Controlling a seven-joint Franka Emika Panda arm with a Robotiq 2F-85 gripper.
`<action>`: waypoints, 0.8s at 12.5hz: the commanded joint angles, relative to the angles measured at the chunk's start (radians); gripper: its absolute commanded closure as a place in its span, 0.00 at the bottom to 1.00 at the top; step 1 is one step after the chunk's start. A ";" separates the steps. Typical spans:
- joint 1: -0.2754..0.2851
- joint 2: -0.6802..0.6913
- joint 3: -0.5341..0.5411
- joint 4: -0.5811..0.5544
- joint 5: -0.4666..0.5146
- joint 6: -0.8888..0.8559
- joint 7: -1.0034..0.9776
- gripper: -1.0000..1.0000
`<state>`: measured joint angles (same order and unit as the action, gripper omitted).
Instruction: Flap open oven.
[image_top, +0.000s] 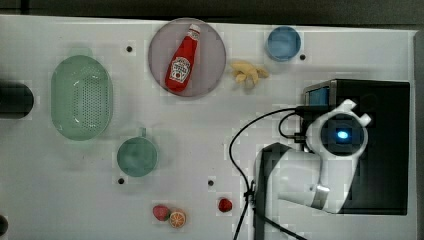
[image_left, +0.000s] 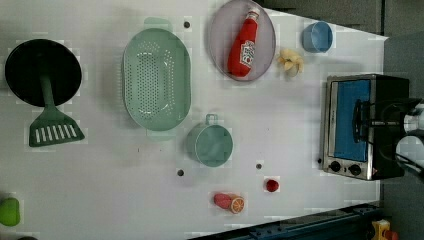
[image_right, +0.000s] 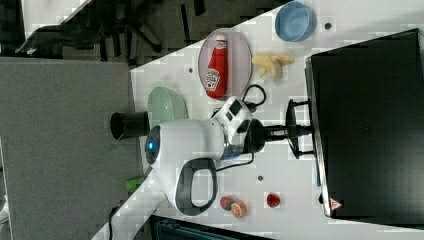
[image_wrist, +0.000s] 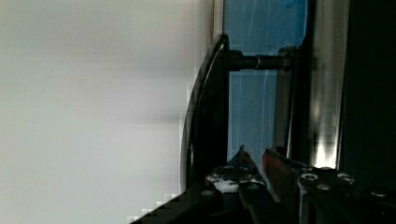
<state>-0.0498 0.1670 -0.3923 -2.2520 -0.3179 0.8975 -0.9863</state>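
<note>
Gripper (image_wrist: 254, 175) sits at the oven's front, its fingers nearly together with the handle (image_wrist: 205, 107) just beside them. Whether the bar is actually clamped cannot be confirmed; the contact is partly hidden. The handle's long axis runs across the blue door (image_left: 352, 120), parallel to the oven front. The door appears shut. The oven (image_top: 380, 145) stands at the top view's right table edge, beyond the hand.
</note>
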 joint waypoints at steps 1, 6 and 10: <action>0.074 0.005 0.077 -0.027 -0.108 -0.016 0.233 0.82; 0.110 0.037 0.147 -0.044 -0.370 -0.077 0.545 0.82; 0.126 0.108 0.181 -0.045 -0.399 -0.081 0.642 0.82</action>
<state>0.0749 0.2654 -0.2201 -2.2852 -0.6987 0.8242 -0.4446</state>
